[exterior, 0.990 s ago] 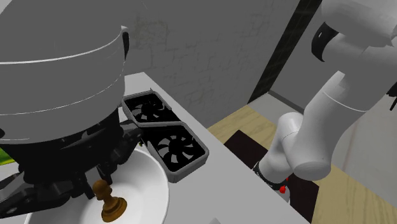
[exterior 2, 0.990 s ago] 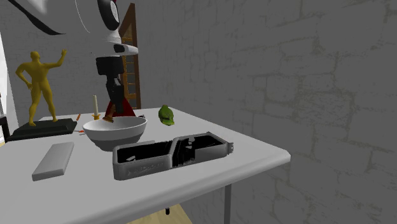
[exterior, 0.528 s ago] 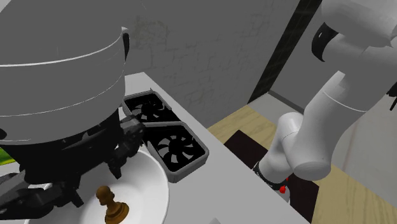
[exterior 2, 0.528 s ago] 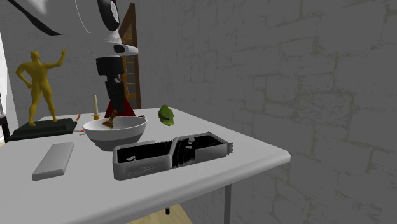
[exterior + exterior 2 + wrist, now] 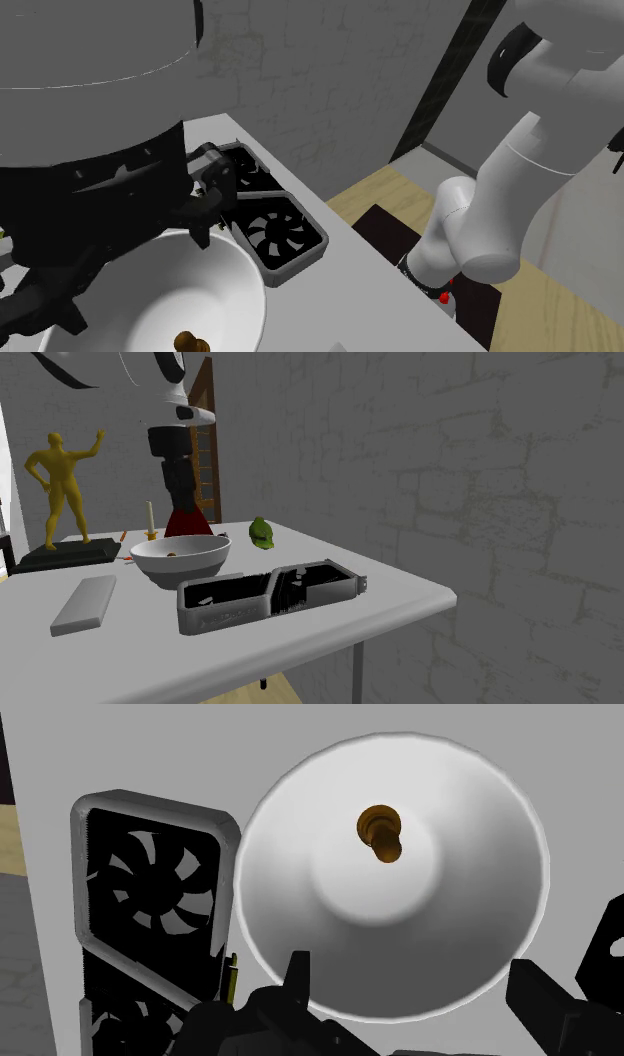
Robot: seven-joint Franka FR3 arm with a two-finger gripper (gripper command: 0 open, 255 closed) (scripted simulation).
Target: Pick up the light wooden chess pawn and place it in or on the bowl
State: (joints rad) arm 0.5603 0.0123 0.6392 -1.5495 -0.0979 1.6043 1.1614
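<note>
Black two-fan graphics card (image 5: pixel 272 228) lying flat on the white counter (image 5: pixel 390 592), flat grey slab (image 5: pixel 85 603) apart from it, yellow human figurine (image 5: pixel 66 487) standing on a black base (image 5: pixel 60 554), small green object (image 5: pixel 262 533), dark red cone (image 5: pixel 190 522), grey brick wall (image 5: pixel 470 462), light wood floor (image 5: pixel 385 195)

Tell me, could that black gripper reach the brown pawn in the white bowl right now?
Probably yes. The gripper hangs open above the white bowl, and the brown pawn sits uncovered inside it, with nothing between them.
</note>
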